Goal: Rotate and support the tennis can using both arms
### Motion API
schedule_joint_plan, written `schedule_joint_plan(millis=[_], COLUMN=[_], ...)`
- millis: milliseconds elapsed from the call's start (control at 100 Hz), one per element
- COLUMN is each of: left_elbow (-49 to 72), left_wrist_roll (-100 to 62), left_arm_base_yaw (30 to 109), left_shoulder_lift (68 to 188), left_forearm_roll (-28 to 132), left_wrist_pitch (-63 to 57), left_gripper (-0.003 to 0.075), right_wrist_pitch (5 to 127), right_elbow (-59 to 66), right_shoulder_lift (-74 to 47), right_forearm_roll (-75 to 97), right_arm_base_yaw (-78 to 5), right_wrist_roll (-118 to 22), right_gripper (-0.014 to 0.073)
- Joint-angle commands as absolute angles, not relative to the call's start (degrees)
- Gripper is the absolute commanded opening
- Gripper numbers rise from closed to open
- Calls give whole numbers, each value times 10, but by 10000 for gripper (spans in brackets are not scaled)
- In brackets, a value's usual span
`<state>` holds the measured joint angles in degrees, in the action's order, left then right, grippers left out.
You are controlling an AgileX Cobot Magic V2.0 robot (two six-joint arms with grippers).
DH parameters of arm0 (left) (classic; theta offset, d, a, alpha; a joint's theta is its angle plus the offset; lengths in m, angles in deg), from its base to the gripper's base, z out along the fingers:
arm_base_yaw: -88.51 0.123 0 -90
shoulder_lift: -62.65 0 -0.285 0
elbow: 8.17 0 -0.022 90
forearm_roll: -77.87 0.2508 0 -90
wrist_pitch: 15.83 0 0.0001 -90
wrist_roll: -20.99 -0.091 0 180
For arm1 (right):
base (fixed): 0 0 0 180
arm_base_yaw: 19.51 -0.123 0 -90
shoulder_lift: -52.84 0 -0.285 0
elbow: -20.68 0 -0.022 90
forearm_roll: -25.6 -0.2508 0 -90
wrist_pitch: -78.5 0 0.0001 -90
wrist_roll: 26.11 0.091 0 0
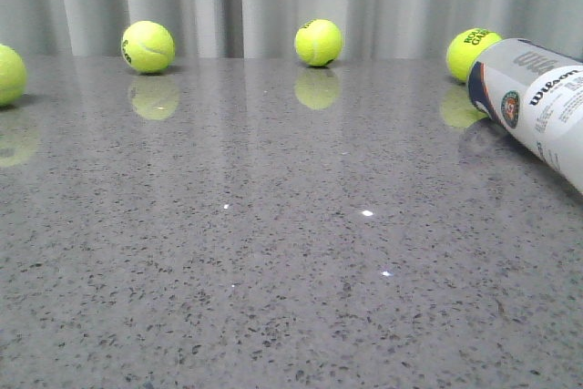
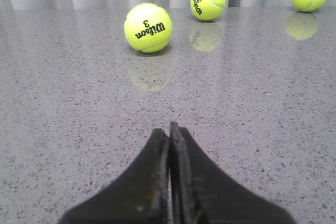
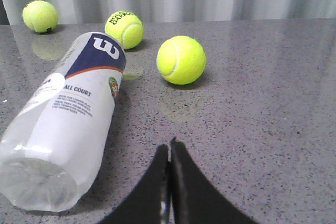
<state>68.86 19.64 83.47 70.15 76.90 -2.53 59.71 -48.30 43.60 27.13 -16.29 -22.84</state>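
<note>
The tennis can [image 1: 537, 102] lies on its side at the right edge of the front view, its navy panel and round emblem facing the camera. In the right wrist view the tennis can [image 3: 68, 116] lies just beside my right gripper [image 3: 169, 145], apart from it, clear end nearest the camera. My right gripper is shut with nothing between its black fingers. My left gripper [image 2: 169, 128] is shut and empty too, over bare table, and the can is out of its view. Neither gripper shows in the front view.
Yellow-green tennis balls dot the grey speckled table [image 1: 273, 252]: one at the far left [image 1: 7, 75], one at the back left [image 1: 148, 46], one at the back middle [image 1: 319, 42], one behind the can [image 1: 469, 52]. Another ball [image 3: 181, 60] lies ahead of my right gripper. A curtain hangs behind.
</note>
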Motion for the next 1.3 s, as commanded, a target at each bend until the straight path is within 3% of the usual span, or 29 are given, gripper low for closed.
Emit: schedule_joint_plan(millis=[0,230,610,690,730,880,950,1070,1290], left_elbow=[717,717,717,717,717,717,717,717,717], left_wrist_roll=[198,198,198,198,198,198,198,198,198], left_arm_base_yaw=[837,837,837,837,837,837,837,837,837], left_shoulder_lift=[680,680,680,680,680,680,680,680,680], left_forearm_roll=[764,764,764,764,764,764,764,764,764], left_wrist_pitch=[-65,-65,-65,-65,-65,-65,-65,-65,-65], left_gripper=[-21,-21,-21,-21,-21,-21,-21,-21,-21], right_wrist_pitch=[606,506,448,427,414,378,368,349,288], right_elbow=[-423,-300,-155,-132,-123,-93,-81,-58,8], right_shoulder_lift=[387,261,81,56,43,8,-5,-30,-97], right_forearm_roll=[275,272,264,263,262,262,256,235,156], right_arm_base_yaw=[-159,-159,-159,-159,-159,-159,-159,-159,-169], right_wrist_roll=[-232,-232,-228,-228,-228,-228,-228,-228,-256], right_gripper=[-66,-66,-55,20,98,526,674,634,636])
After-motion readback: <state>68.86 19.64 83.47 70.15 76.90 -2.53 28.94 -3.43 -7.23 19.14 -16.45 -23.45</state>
